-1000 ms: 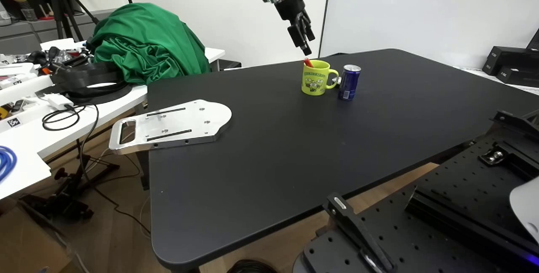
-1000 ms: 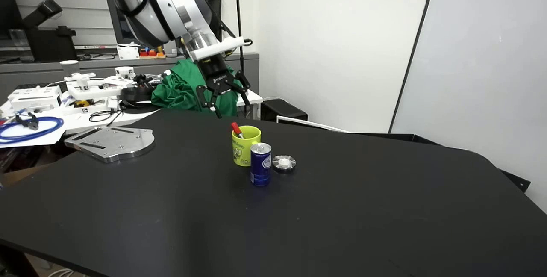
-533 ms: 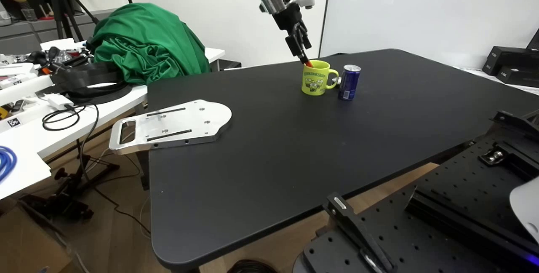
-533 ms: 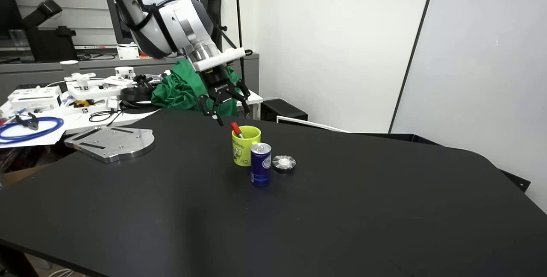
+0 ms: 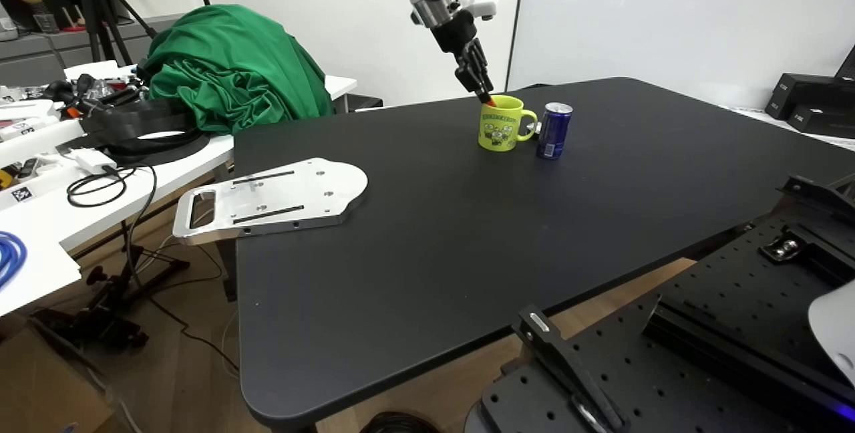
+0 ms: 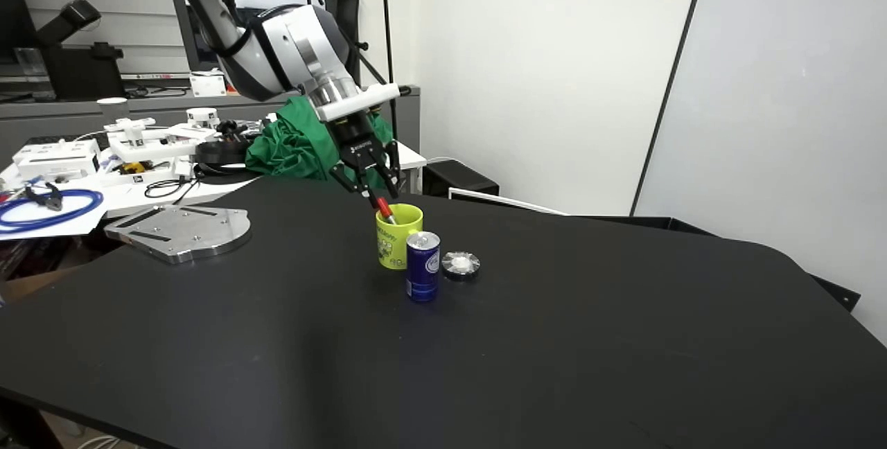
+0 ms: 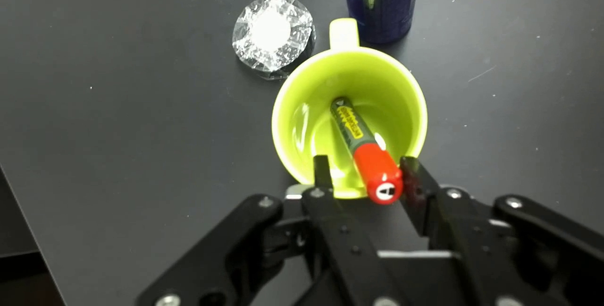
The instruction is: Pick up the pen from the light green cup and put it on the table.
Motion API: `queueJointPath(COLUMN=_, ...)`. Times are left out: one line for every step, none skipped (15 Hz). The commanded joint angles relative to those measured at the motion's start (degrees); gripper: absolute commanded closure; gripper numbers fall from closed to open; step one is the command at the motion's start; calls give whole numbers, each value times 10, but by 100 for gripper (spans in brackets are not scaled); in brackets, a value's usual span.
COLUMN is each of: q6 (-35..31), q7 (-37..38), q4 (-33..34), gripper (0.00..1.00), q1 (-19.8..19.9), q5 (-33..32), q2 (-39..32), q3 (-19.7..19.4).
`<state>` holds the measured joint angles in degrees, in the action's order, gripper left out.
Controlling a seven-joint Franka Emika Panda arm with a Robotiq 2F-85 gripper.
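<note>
The light green cup (image 5: 497, 133) stands upright on the black table (image 5: 414, 286). Leaning inside it is the pen (image 7: 377, 166), its red cap above the rim and its dark green barrel resting down in the cup. My gripper (image 7: 366, 164) reaches over the near rim with its jaws partly closed. The red cap lies between the fingers, close against or touching the right-hand finger (image 7: 416, 185) in the wrist view, while a gap separates it from the left-hand one. In an exterior view the gripper (image 6: 384, 198) tilts down at the cap (image 6: 384, 208).
A blue can (image 6: 423, 269) stands close beside the cup's handle. Near both lies a low, shiny wrapped disc (image 7: 271, 34). A metal plate (image 5: 280, 196) overhangs the table edge, with a cluttered white table and a green cloth (image 5: 234, 65) beyond.
My gripper has come down toward the cup and shifted slightly over the pen's cap. Its jaws, wide apart earlier, have drawn closer together. Cup, pen and can have stayed put.
</note>
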<state>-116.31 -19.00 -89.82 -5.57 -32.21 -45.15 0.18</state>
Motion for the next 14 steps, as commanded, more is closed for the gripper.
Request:
queueJointPath(q6=21, q7=4, q4=29, gripper=89, q1=1, q5=21, q2=-13, q3=-3)
queueJointPath(q6=33, q7=1, q4=36, gripper=95, q1=4, q5=33, q2=-17, q3=-2)
queueJointPath(q6=46, q7=-2, q4=43, gripper=99, q1=6, q5=45, q2=-19, q3=-2)
queueJointPath(q6=64, q7=-7, q4=52, gripper=95, q1=11, q5=60, q2=-22, q3=0)
queueJointPath(q6=80, q7=-8, q4=62, gripper=95, q1=15, q5=73, q2=-24, q3=0)
queueJointPath(q6=95, q7=-7, q4=69, gripper=95, q1=18, q5=83, q2=-22, q3=-1)
queueJointPath(q6=107, q7=-4, q4=76, gripper=95, q1=20, q5=90, q2=-20, q3=-2)
queueJointPath(q6=117, q7=-2, q4=82, gripper=95, q1=22, q5=94, q2=-16, q3=-3)
queueJointPath(q6=125, q7=3, q4=86, gripper=95, q1=23, q5=95, q2=-9, q3=-6)
queueJointPath(q6=131, q7=9, q4=88, gripper=95, q1=22, q5=94, q2=1, q3=-8)
queueJointPath(q6=136, q7=14, q4=91, gripper=95, q1=22, q5=91, q2=9, q3=-11)
queueJointPath(q6=137, q7=19, q4=91, gripper=95, q1=20, q5=87, q2=20, q3=-15)
queueJointPath(q6=140, q7=23, q4=91, gripper=95, q1=20, q5=85, q2=29, q3=-17)
queueJointPath(q6=144, q7=25, q4=89, gripper=95, q1=21, q5=85, q2=43, q3=-18)
